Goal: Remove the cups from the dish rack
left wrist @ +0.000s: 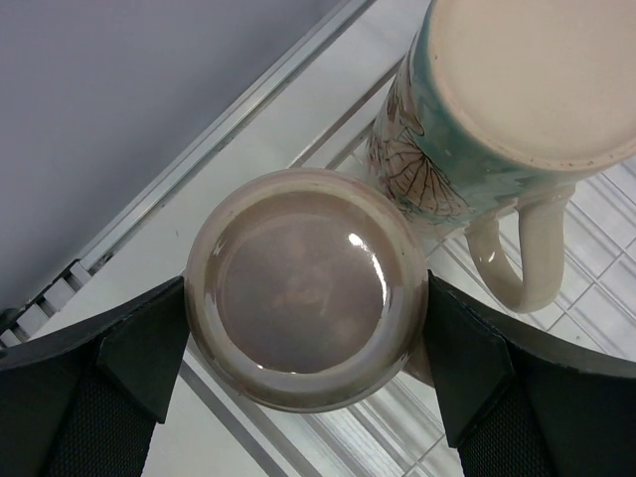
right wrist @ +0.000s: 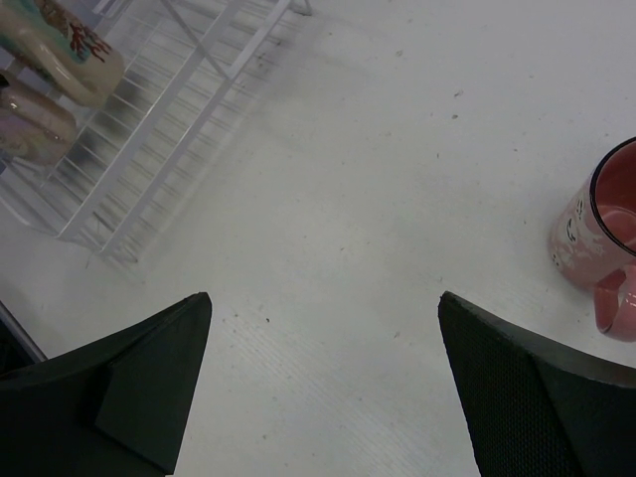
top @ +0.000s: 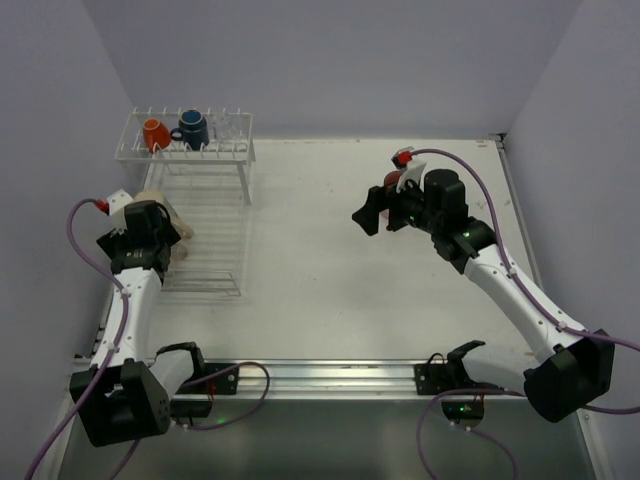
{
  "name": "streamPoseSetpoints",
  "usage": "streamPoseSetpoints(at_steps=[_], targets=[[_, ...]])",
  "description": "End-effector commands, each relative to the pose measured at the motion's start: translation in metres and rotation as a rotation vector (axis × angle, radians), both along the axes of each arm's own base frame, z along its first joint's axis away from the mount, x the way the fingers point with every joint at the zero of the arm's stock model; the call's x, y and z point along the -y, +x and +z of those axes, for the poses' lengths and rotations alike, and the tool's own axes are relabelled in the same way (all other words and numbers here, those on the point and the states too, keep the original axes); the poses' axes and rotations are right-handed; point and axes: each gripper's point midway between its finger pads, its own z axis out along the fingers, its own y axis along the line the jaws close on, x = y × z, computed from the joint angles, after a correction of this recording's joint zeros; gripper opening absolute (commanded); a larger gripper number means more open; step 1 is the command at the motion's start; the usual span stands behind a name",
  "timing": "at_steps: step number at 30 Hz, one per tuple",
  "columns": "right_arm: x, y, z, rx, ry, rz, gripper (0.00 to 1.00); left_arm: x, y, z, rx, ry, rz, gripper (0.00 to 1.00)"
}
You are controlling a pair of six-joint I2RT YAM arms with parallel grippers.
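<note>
pick under way: my left gripper (left wrist: 308, 344) is open around the upturned pale mug (left wrist: 303, 283) on the lower tray of the rack (top: 215, 262), green mug (left wrist: 517, 89) close at 1 o'clock, so next i'd close and lift straight up, while my right gripper (right wrist: 323, 383) hangs spread, pink mug (right wrist: 594, 237) at 3 o'clock.
</note>
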Motion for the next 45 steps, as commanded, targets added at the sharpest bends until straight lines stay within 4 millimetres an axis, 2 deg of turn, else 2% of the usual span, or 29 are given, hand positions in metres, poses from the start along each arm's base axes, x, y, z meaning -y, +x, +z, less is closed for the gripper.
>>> streamPoseSetpoints(at_steps=[1, 8, 10, 11, 12, 13, 14, 16, 17, 22, 25, 28, 33, 37, 38, 40, 41, 44, 45], targets=[[-0.004, -0.002, 0.019, 0.072, 0.020, 0.031, 0.99, -0.006, 0.008, -0.004, 0.013, -0.007, 0.008, 1.00], [-0.004, -0.002, 0.019, 0.073, 0.017, 0.032, 0.99, -0.008, 0.010, -0.010, 0.005, -0.019, 0.009, 1.00], [-0.004, -0.003, 0.020, 0.075, 0.017, 0.033, 0.99, -0.008, 0.010, -0.011, -0.003, -0.021, 0.000, 0.95], [-0.004, -0.003, 0.020, 0.076, 0.017, 0.033, 0.99, -0.007, 0.009, -0.012, -0.005, -0.021, 0.000, 0.84], [-0.004, -0.003, 0.020, 0.075, 0.017, 0.033, 0.99, -0.007, 0.008, -0.011, -0.003, -0.023, -0.002, 0.80], [-0.003, -0.003, 0.021, 0.077, 0.019, 0.029, 0.99, -0.006, 0.008, -0.008, 0.007, -0.025, -0.007, 0.64], [-0.004, -0.004, 0.022, 0.079, 0.020, 0.032, 0.99, -0.005, 0.006, -0.007, 0.008, -0.024, -0.007, 0.55], [-0.004, -0.005, 0.023, 0.084, 0.025, 0.034, 0.99, -0.005, 0.003, 0.004, 0.042, -0.011, -0.007, 0.45], [-0.005, -0.006, 0.023, 0.080, 0.030, 0.040, 0.99, -0.005, 0.001, 0.007, 0.052, -0.008, -0.008, 0.37], [-0.010, -0.005, 0.021, 0.072, 0.041, 0.055, 0.99, 0.002, -0.001, 0.035, 0.126, -0.001, -0.050, 0.21], [-0.012, -0.005, 0.019, 0.063, 0.037, 0.058, 0.99, 0.008, -0.001, 0.052, 0.154, -0.012, -0.088, 0.15], [-0.014, -0.005, 0.018, 0.064, 0.038, 0.055, 0.99, 0.015, -0.002, 0.080, 0.202, -0.011, -0.123, 0.12], [-0.017, -0.006, 0.017, 0.057, 0.042, 0.061, 0.99, 0.028, -0.008, 0.109, 0.263, -0.033, -0.178, 0.10], [-0.018, -0.007, 0.021, 0.058, 0.071, 0.056, 0.99, 0.047, -0.012, 0.131, 0.317, -0.060, -0.258, 0.09], [-0.018, -0.007, 0.022, 0.063, 0.076, 0.052, 0.99, 0.051, -0.013, 0.141, 0.333, -0.066, -0.277, 0.09], [-0.017, -0.007, 0.025, 0.069, 0.089, 0.041, 0.99, 0.066, -0.013, 0.156, 0.371, -0.102, -0.340, 0.08], [-0.017, -0.009, 0.026, 0.068, 0.097, 0.041, 0.99, 0.073, -0.013, 0.169, 0.401, -0.113, -0.375, 0.08], [-0.018, -0.015, 0.035, 0.060, 0.159, 0.029, 0.99, 0.109, -0.010, 0.193, 0.485, -0.209, -0.530, 0.07], [-0.018, -0.019, 0.045, 0.080, 0.194, 0.032, 0.99, 0.120, -0.008, 0.198, 0.514, -0.243, -0.579, 0.07]])
